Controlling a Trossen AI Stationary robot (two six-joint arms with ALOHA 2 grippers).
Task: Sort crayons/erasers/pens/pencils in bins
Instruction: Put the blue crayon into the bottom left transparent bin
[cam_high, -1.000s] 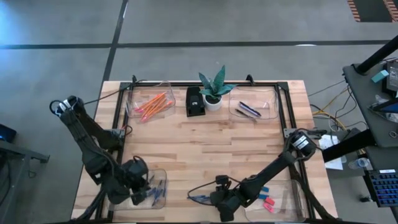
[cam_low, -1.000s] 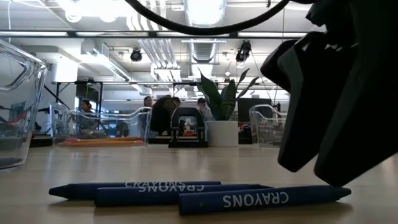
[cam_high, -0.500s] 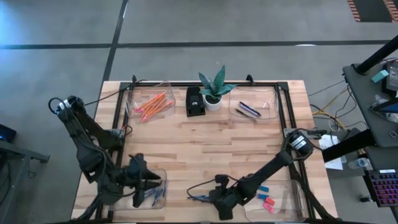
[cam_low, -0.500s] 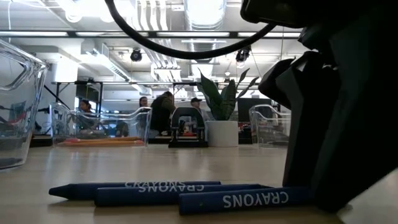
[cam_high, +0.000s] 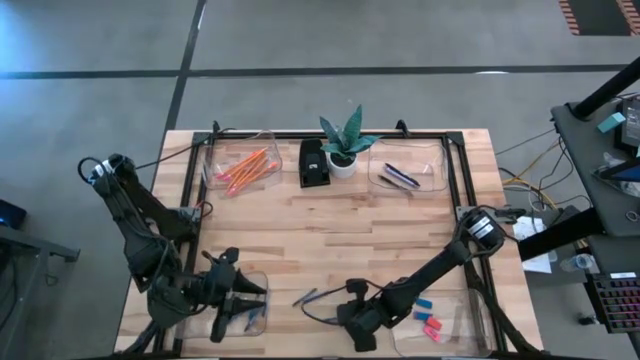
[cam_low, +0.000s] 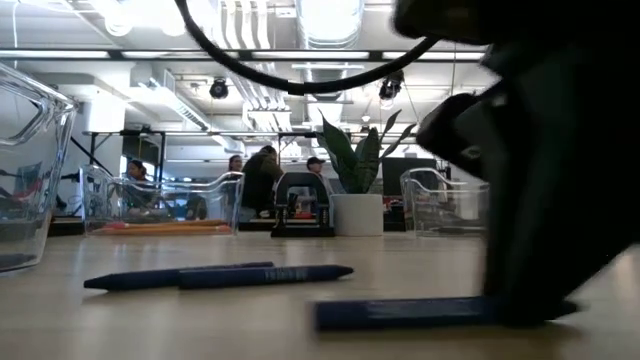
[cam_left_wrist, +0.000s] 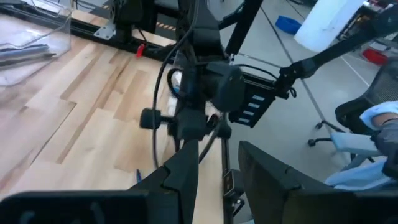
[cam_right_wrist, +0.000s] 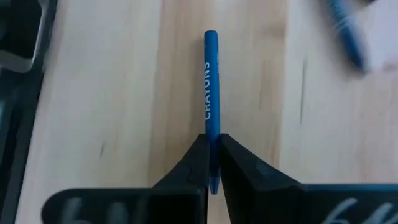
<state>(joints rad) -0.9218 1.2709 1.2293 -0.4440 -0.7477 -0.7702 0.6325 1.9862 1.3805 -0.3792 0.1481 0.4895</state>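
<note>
Three blue crayons are out near the table's front edge. One crayon (cam_right_wrist: 211, 81) lies between the fingers of my right gripper (cam_right_wrist: 213, 155), which is shut on it. Two loose crayons (cam_low: 180, 277) (cam_low: 265, 273) rest flat on the wood a little farther off. My left gripper (cam_left_wrist: 217, 180) stands open with nothing between its fingers. It hovers at the near-left bin (cam_high: 262, 318), which holds more crayons. In the high view my right gripper (cam_high: 338, 318) is at the front middle. My right gripper pinches the crayon by one end (cam_right_wrist: 212, 138) between its two fingers. The fingers point steeply down onto the crayon, whose length sticks out ahead of them. They come slanting down from the table's right. The crayon lies level at the table top (cam_low: 400, 312).
Orange pencils lie in the far-left bin (cam_high: 243, 165) and pens in the far-right bin (cam_high: 405, 172). The near-right bin (cam_high: 445, 322) holds red and blue erasers. A black box (cam_high: 313, 163) and a potted plant (cam_high: 343, 145) stand at the far middle.
My right gripper has come down and shut on the nearest crayon. The other two crayons have rolled apart from it, away toward the far side. My left gripper has swung a little toward the table's right over the near-left bin.
</note>
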